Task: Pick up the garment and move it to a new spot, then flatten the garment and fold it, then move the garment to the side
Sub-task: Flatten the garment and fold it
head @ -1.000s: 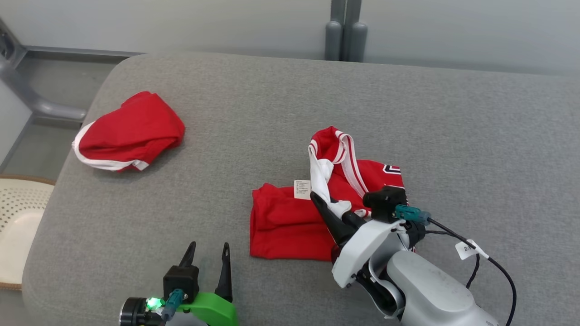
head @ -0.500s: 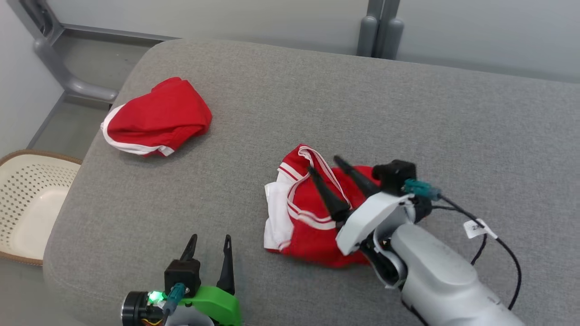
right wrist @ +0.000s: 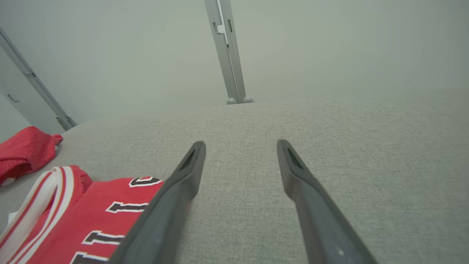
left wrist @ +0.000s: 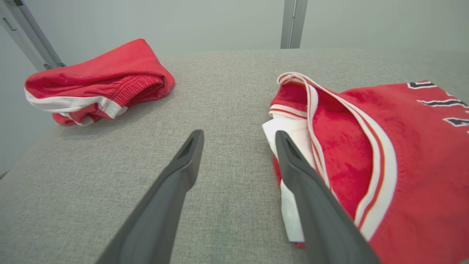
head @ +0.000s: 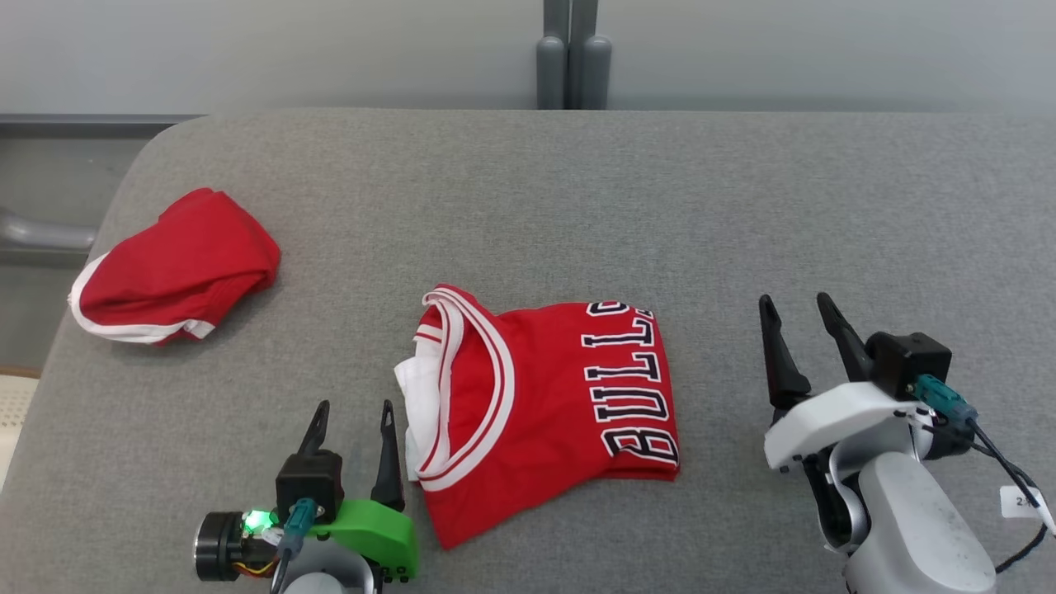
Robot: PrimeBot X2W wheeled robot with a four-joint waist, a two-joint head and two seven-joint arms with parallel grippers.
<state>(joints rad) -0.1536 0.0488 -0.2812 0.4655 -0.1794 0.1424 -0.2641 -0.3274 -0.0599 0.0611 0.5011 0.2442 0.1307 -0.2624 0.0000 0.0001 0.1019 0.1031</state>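
Note:
A red jersey (head: 549,404) with white trim and dark lettering lies folded flat on the grey cushioned surface (head: 577,198), near its front middle. It also appears as the jersey (left wrist: 370,161) and the jersey (right wrist: 77,216) in the wrist views. My left gripper (head: 352,408) stands open just left of the jersey's white collar edge, nothing between its fingers; the left gripper (left wrist: 238,135) points past that edge. My right gripper (head: 796,304) is open to the right of the jersey, apart from it; the right gripper (right wrist: 240,145) hovers over bare cushion.
A second red garment (head: 173,268) with white trim lies bunched at the cushion's left edge, also seen as the bunched garment (left wrist: 95,82). A grey post (head: 569,54) stands against the back wall. A pale basket rim (head: 10,408) peeks in at far left.
The right gripper has let go of the jersey and moved off to its right, open. The jersey now lies flat with its lettering up. The head camera has turned.

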